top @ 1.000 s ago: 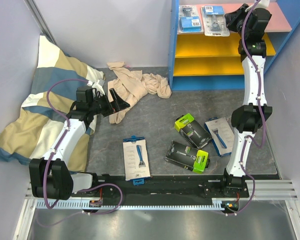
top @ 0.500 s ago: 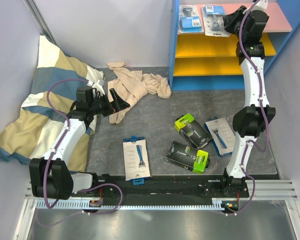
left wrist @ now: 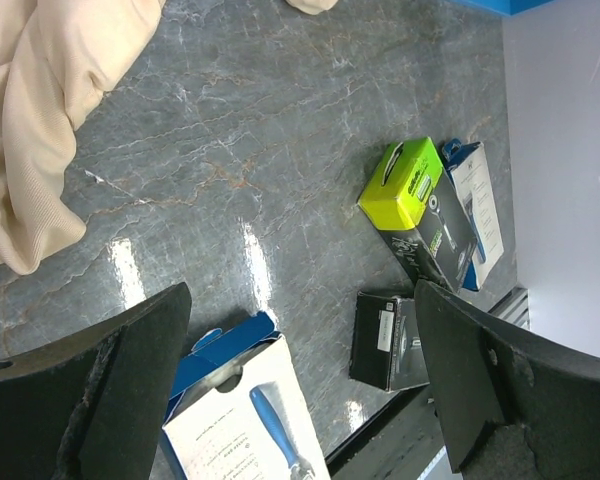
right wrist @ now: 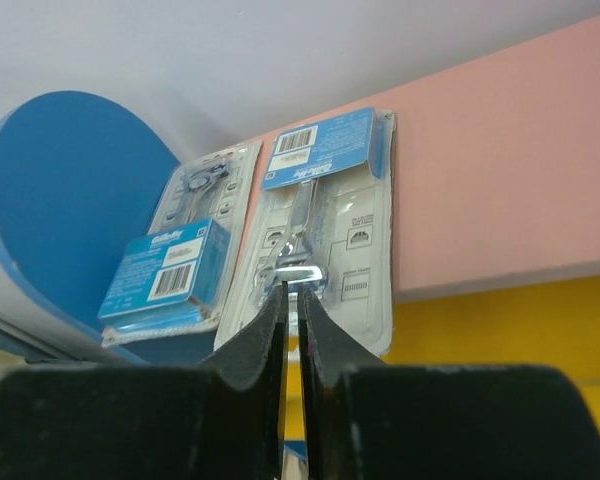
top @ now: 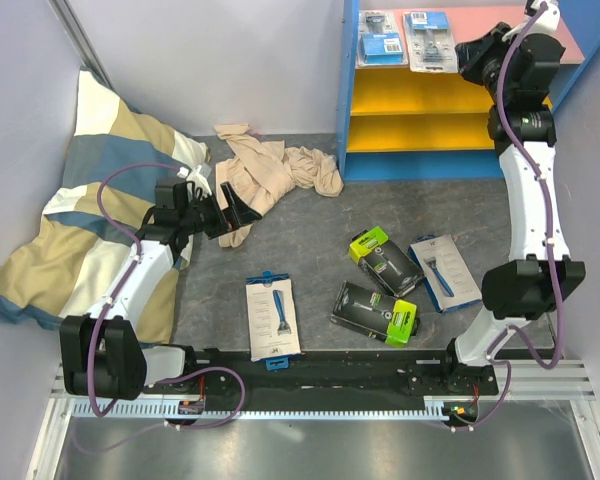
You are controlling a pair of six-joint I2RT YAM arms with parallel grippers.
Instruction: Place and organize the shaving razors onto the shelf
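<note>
Two blister packs (top: 427, 40) lie side by side on the shelf's (top: 346, 90) pink top, upper right, the right gripper (top: 467, 52) beside them pinched together empty and the left gripper (left wrist: 300, 300) spread wide, so fetching a box (top: 375, 310) from lower centre likely comes next.

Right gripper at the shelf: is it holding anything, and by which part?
Nothing. The right gripper is shut on empty air; the blister pack before it lies on the pink top board.
</note>
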